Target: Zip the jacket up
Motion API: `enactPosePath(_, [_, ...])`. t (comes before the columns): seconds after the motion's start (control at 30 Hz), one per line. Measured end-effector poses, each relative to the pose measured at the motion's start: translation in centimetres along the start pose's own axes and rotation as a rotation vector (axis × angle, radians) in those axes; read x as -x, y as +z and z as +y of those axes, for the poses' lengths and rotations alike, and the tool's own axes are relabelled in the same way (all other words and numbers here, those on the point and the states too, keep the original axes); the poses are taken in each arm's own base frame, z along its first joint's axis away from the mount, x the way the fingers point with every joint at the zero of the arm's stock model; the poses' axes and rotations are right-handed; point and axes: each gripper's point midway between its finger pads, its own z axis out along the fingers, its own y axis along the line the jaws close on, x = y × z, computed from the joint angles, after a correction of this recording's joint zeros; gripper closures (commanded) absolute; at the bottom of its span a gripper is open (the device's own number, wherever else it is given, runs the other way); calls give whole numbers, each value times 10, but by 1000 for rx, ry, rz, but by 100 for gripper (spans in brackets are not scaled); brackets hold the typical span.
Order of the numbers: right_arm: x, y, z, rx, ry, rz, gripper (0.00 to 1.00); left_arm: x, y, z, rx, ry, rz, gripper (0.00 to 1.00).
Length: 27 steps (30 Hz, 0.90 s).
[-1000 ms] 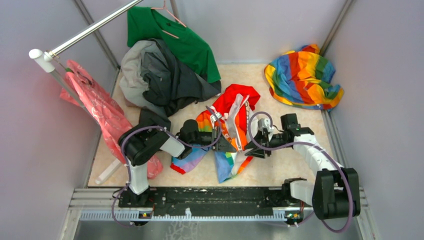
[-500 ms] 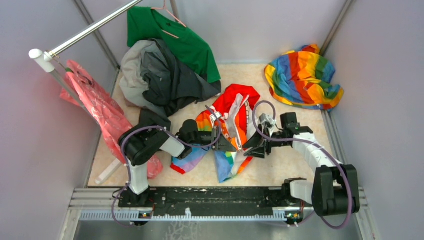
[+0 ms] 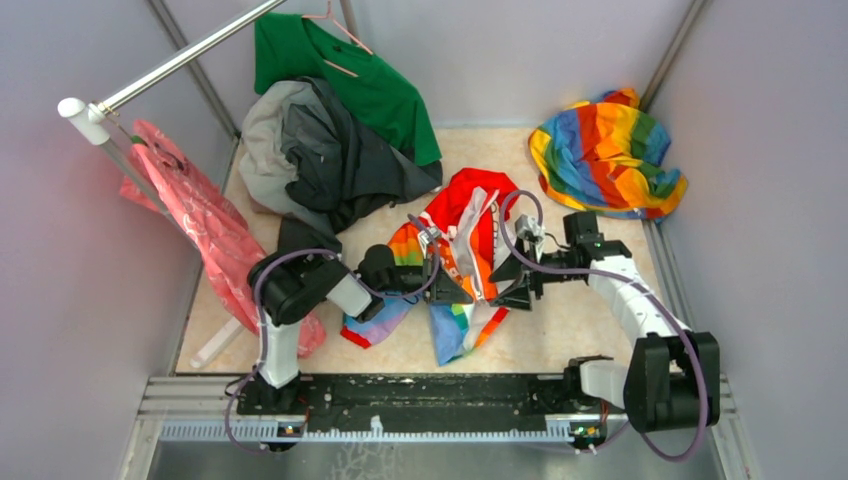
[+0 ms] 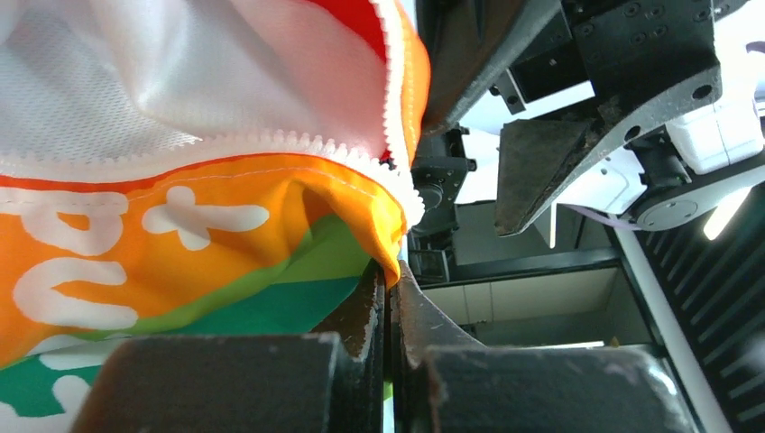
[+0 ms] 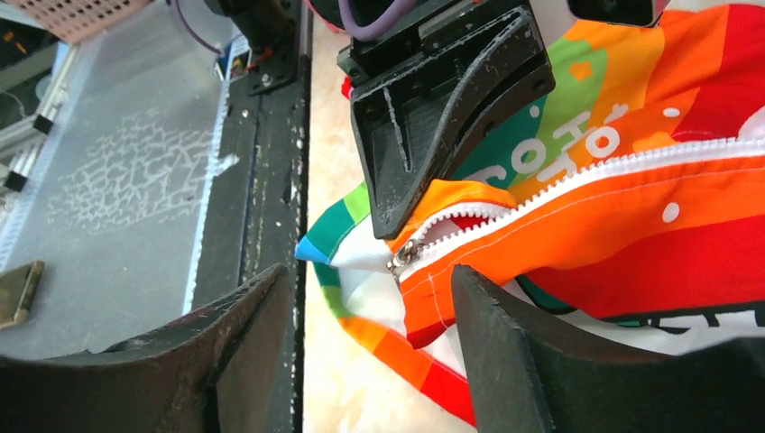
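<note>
slider in reach, nothing holding it yet

the jacket [image 3: 468, 245] lies crumpled on the surface [image 3: 575, 330], its lower front corner pulled up into the left gripper [image 4: 390, 281]. that gripper is clamped together on the orange hem right at the bottom end of the zipper, where the white teeth curl round. the right gripper [image 5: 370, 311] sits just beside the left gripper, facing it, with its jaws apart and nothing between them. the zipper slider [image 5: 403, 257] hangs just under the left gripper's tip, ahead of the open jaws and not touching them.

the step in hand looks like taking the slider's pull. risks from here:

- the pull is small and lies against loose orange cloth, so the right gripper may close on fabric instead of metal and drag the jacket rather than the slider.
- the left gripper pinches only a thin fold; a hard pull away from it could slip the hem free and lose the tension.
- slack lining beside the left gripper could feed into the slider and jam it.
- whether both tooth rows are seated in the slider cannot be told; if not, pulling closes nothing.
</note>
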Motion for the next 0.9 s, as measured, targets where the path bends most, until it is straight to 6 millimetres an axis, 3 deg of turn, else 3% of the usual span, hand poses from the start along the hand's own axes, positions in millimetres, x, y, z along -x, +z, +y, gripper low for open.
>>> enactPosePath(0.27, [-18,-3,-4,-12,60,87,56,3,1,15,2,-119,-44,100])
enactPosePath(0.47, [-35,-1,-5,8,139,134,54,7,2,15,4,-150,-64,100])
enactPosePath(0.67, [-36,7,-13,-10,144,165,51,7,3,14,3,-166,-68,100])
enactPosePath(0.9, [-34,14,-17,-25,129,168,55,5,4,16,8,-196,-68,100])
